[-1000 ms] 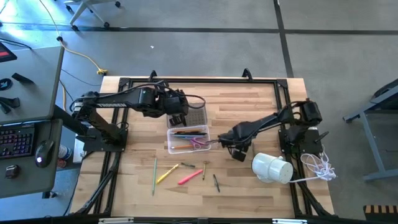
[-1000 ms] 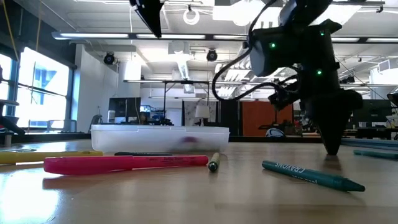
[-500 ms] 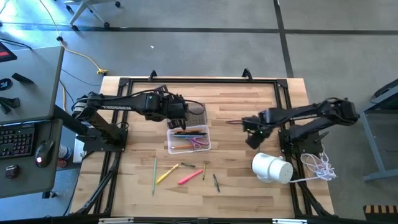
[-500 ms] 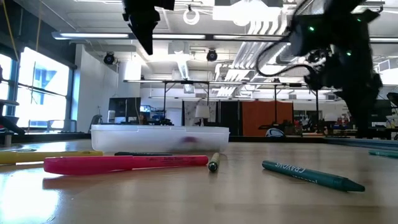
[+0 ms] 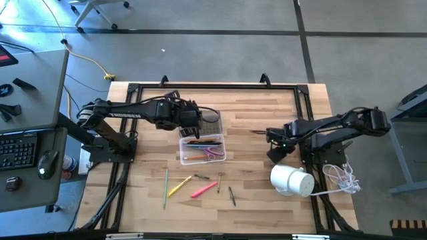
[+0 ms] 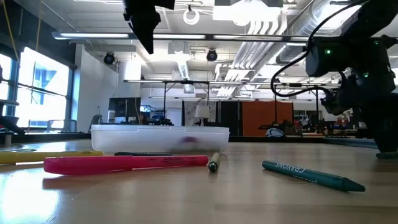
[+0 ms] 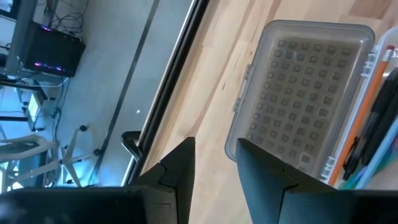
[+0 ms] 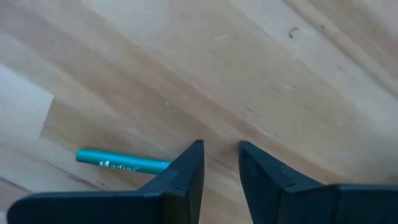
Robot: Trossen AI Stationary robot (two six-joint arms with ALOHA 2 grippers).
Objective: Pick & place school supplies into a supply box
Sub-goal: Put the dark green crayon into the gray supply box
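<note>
Right gripper (image 8: 221, 163), jaws parted and empty, hangs over bare bench (image 5: 253, 173) beside the teal crayon (image 8: 121, 163); better to straddle its middle squarely. Left gripper (image 7: 214, 163), likewise released, waits above the supply box (image 5: 201, 148) lid (image 7: 298, 102).

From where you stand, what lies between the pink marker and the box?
One thin dark pen lies crosswise between the pink marker and the box. The high view shows it.

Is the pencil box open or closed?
Open. The clear plastic supply box shows pens and purple-handled scissors inside, and its ribbed grey lid lies flipped back beside it.
</note>
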